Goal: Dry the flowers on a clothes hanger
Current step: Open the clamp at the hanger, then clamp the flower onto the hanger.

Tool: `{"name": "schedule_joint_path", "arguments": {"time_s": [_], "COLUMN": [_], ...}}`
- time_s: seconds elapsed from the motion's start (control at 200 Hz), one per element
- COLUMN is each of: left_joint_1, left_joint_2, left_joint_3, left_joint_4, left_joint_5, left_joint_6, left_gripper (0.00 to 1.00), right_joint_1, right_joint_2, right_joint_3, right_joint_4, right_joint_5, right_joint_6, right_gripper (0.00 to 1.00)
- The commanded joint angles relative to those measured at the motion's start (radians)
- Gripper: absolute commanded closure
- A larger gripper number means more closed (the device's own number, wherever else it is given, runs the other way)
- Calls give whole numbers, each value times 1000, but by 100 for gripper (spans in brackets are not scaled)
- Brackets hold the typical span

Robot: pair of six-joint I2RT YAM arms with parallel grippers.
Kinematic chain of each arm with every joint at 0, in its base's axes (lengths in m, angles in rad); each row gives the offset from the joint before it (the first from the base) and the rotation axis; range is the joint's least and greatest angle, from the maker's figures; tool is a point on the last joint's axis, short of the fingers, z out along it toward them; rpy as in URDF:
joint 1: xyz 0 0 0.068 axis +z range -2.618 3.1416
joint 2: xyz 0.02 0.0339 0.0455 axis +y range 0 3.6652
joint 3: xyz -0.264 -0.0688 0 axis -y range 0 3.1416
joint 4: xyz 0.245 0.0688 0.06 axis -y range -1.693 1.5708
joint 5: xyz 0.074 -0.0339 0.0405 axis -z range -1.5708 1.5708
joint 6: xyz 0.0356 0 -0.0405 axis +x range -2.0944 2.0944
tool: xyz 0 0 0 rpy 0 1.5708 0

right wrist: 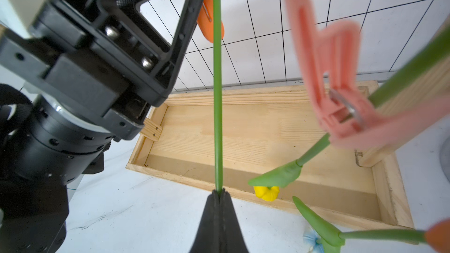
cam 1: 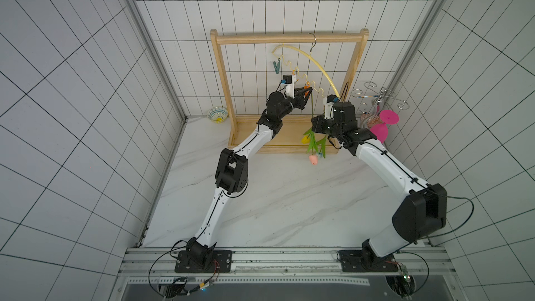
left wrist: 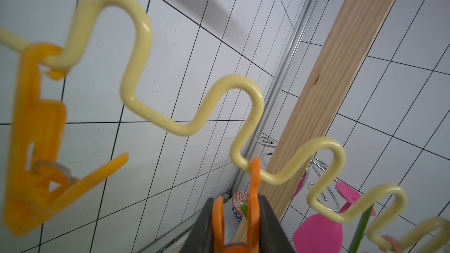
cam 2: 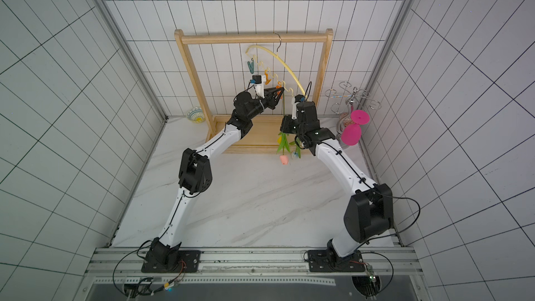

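White tiled walls close in a marbled bench [cam 1: 275,212] carrying a wooden rack [cam 1: 289,38], where the clothes hanger [left wrist: 143,27] hangs tilted by its hook. On its wavy bar the left jaws are pressed narrow onto an orange clip [left wrist: 254,191]. Just below them the right jaws are closed on a green stem [right wrist: 217,93] that rises straight to that clip. Beside the right jaws another stem hangs at a pink clip [right wrist: 323,69], with a yellow head [right wrist: 266,192] below

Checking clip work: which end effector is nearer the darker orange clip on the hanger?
Left. The left end effector is shut on the darker orange clip; the right end effector sits below it, clamped on the green stem running up to it.
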Motion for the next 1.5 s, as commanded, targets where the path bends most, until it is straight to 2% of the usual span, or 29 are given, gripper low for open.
{"name": "schedule_joint_path", "arguments": {"time_s": [0.0,0.265,0.655,0.825,1.005,1.28,1.369,1.494], "left_joint_1": [-5,-13,-31,-31,-30,-30,-31,-31], "left_joint_2": [7,-41,-106,-122,-124,-111,-107,-102], "left_joint_3": [24,-44,-153,-180,-178,-152,-144,-138], "left_joint_4": [-3,26,76,92,92,83,81,80], "left_joint_5": [-9,-26,-28,-29,-30,-34,-33,-25], "left_joint_6": [9,-5,7,7,13,9,5,0], "left_gripper": [75,77,77,77,77,77,77,77], "right_joint_1": [2,-11,-62,-63,-83,-115,-115,-116], "right_joint_2": [15,37,49,50,49,47,52,73], "right_joint_3": [35,18,-30,-31,-51,-86,-81,-66], "right_joint_4": [2,27,224,230,184,189,201,260], "right_joint_5": [17,2,-279,-286,-184,-160,-192,-312], "right_joint_6": [-15,29,243,252,252,301,304,337], "right_gripper": [100,100,100,100,100,100,100,100]}}
